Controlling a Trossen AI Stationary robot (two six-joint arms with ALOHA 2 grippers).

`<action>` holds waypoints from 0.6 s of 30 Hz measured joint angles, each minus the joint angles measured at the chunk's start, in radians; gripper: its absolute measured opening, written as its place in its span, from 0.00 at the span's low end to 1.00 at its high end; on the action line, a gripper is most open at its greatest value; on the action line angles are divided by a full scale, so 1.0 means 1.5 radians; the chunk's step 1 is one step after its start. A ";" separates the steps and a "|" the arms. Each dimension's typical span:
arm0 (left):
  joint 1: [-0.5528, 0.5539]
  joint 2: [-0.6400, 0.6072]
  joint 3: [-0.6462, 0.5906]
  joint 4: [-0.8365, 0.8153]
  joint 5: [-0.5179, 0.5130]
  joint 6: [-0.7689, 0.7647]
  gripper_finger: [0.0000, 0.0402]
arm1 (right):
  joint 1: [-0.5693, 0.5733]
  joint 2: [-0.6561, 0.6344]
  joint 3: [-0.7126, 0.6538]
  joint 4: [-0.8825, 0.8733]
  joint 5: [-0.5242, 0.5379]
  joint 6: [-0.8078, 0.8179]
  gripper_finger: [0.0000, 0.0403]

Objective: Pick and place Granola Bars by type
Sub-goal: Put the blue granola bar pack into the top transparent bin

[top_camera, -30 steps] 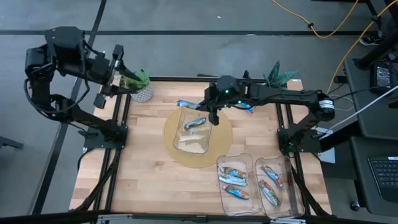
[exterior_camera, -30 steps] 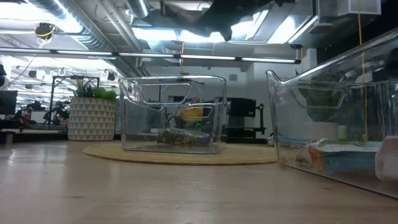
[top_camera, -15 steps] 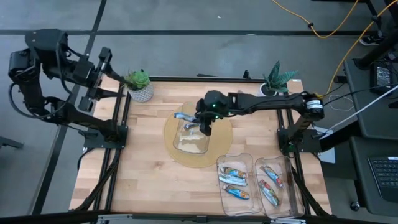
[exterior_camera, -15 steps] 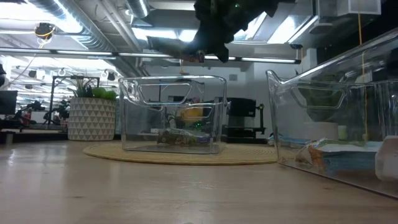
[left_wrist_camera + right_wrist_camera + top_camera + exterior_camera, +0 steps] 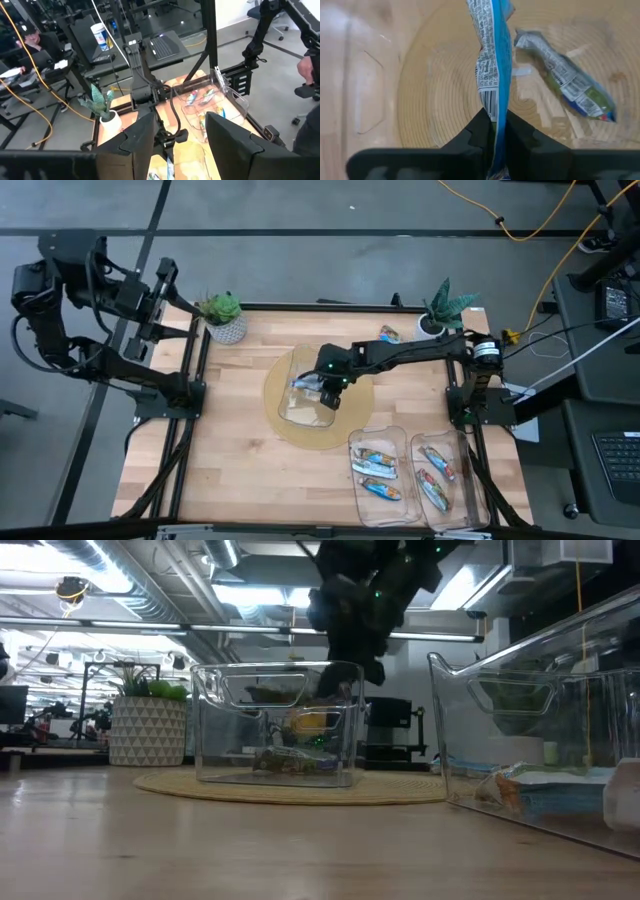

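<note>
My right gripper (image 5: 322, 385) reaches from the table's right side over the clear bin (image 5: 290, 408) that stands on the round woven mat (image 5: 273, 418). It is shut on a blue-and-white granola bar (image 5: 492, 60) and sits at the bin's rim in the low view (image 5: 345, 650). A second, multicoloured bar (image 5: 565, 75) lies flat on the bin's floor. Another bar (image 5: 388, 333) lies on the table's far side. My left gripper (image 5: 180, 132) is open and raised off the table's far left corner (image 5: 160, 285). My right gripper pinches the blue-and-white bar by one end (image 5: 493, 107) between its two fingers (image 5: 475, 135). The wrapper stands edge-on between them and runs out ahead of the fingers. The bar is lifted clear of the bin's floor, inside the bin's walls (image 5: 268, 694).
Two clear bins stand at the table's near right: one (image 5: 378, 470) holds several bars, the other (image 5: 440, 470) also several. Potted plants stand at the far left (image 5: 225, 315) and far right (image 5: 440, 305). Bare wood lies left of and in front of the mat.
My right gripper moved from the bin's far side toward the table's near edge, and came down from above the bin to its rim, carrying the blue bar with it. My left arm drew back toward the table's left, then stayed still.
</note>
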 joint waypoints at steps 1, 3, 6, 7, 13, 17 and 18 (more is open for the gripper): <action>0.000 -0.001 -0.006 0.000 0.000 0.000 0.42 | 0.000 0.005 0.000 0.000 0.000 0.001 0.12; 0.000 -0.005 -0.023 0.001 0.000 0.000 0.42 | 0.000 0.014 0.000 -0.004 -0.005 0.003 0.10; 0.000 -0.011 -0.052 0.001 0.000 0.000 0.42 | 0.001 0.028 0.004 -0.014 -0.006 0.013 0.07; 0.000 -0.012 -0.062 0.002 0.000 0.001 0.42 | 0.001 0.034 0.008 -0.017 -0.006 0.014 0.06; 0.000 -0.021 -0.118 0.028 0.000 0.001 0.42 | 0.001 0.074 0.040 -0.054 -0.008 0.029 0.10; 0.000 -0.027 -0.151 0.050 0.001 0.003 0.42 | 0.001 0.088 0.049 -0.074 -0.007 0.035 0.12; 0.000 -0.027 -0.156 0.050 0.001 0.006 0.42 | 0.001 0.087 0.049 -0.076 -0.007 0.035 0.12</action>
